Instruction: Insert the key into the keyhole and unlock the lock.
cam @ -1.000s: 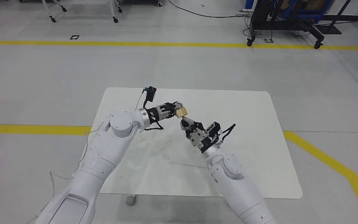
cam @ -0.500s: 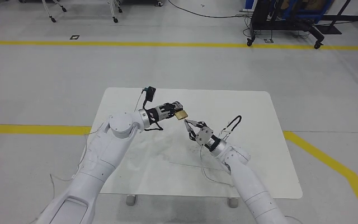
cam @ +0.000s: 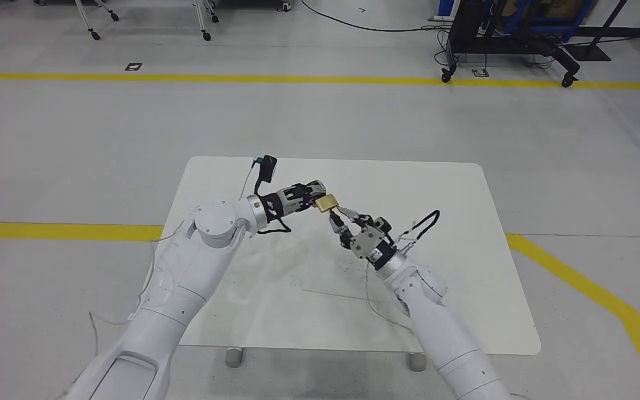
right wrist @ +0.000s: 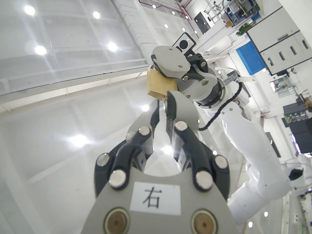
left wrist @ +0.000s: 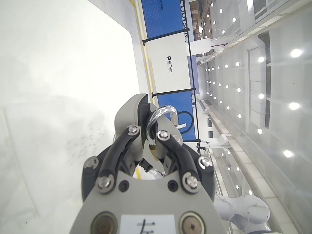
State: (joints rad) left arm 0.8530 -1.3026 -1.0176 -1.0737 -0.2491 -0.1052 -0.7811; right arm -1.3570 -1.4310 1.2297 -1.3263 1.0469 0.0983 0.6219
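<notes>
**Top view.** The left gripper [cam: 312, 196] is clamped on the brass lock [cam: 325, 203], which it holds in the air over the table [cam: 450, 300], at about 11 o'clock from the table's centre. The right gripper [cam: 342, 218] sits at 4 o'clock of the lock, just beside it, with its claw narrow. The key is too small to make out here, and so is the keyhole.

**Left wrist view.** The fingers are closed on the lock and the shackle [left wrist: 162, 111] stands out past their tips. The fingers cover most of the brass body and the keyhole face is hidden.

**Right wrist view.** The claw is narrow and is opening around the key [right wrist: 166, 98] at its tip, against the lock's lower edge. The key blade is mostly covered, so how deep it sits cannot be told.

**Risks (judged).**
- A key slightly off-axis would likely jam at the keyhole mouth.
- Pushing could shift the lock within the left gripper's hold.
- Turning with a thin pinch could let the key slip or twist out.
</notes>
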